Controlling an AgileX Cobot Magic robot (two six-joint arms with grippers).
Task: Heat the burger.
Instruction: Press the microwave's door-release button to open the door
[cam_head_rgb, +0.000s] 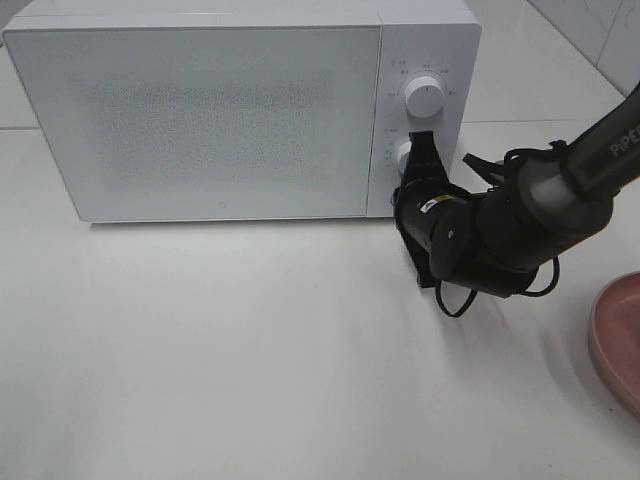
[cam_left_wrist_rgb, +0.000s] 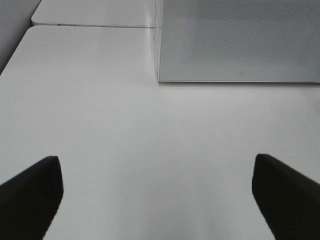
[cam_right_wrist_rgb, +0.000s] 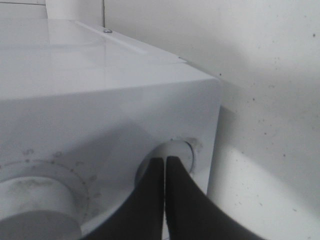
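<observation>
The burger is out of view. The white microwave (cam_head_rgb: 200, 120) stands at the back of the table with its door closed. My right gripper (cam_head_rgb: 420, 140) is shut, and its tips rest against the lower knob (cam_head_rgb: 404, 155) on the control panel. The right wrist view shows the two dark fingers (cam_right_wrist_rgb: 150, 200) pressed together, meeting the small knob (cam_right_wrist_rgb: 177, 150), with the upper knob (cam_right_wrist_rgb: 35, 205) beside it. My left gripper (cam_left_wrist_rgb: 157, 175) hangs open over bare table in front of the microwave's left corner (cam_left_wrist_rgb: 165, 70), holding nothing.
A round pink plate (cam_head_rgb: 620, 340) lies at the right edge of the table, partly cut off. The upper knob (cam_head_rgb: 424, 98) sits above the right gripper. The right arm (cam_head_rgb: 560, 190) comes in from the right.
</observation>
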